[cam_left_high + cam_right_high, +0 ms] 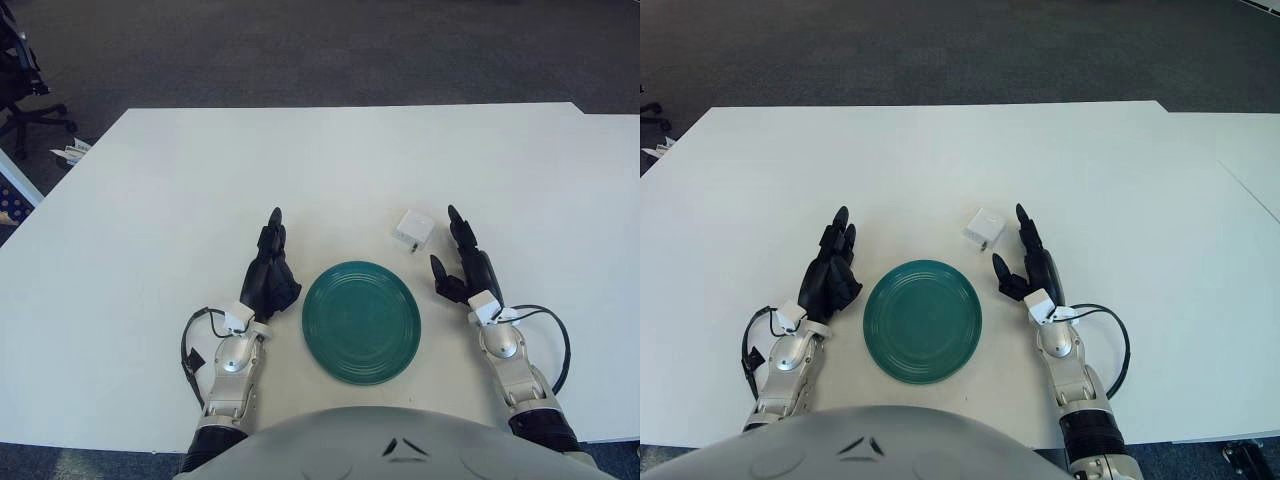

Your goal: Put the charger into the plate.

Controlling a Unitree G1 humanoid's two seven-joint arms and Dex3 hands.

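A small white charger [412,229] lies on the white table, just behind and to the right of a round dark green plate [361,321]. The plate holds nothing. My right hand [461,262] rests on the table to the right of the plate, fingers spread and empty, its fingertips a few centimetres right of the charger. My left hand [269,265] rests on the table to the left of the plate, fingers extended and empty. In the right eye view the charger [984,226] sits left of my right hand [1024,256].
The white table [250,170] stretches far back and to both sides. A second table edge [1250,150] adjoins at the right. An office chair [20,70] and floor clutter stand off the table's left side.
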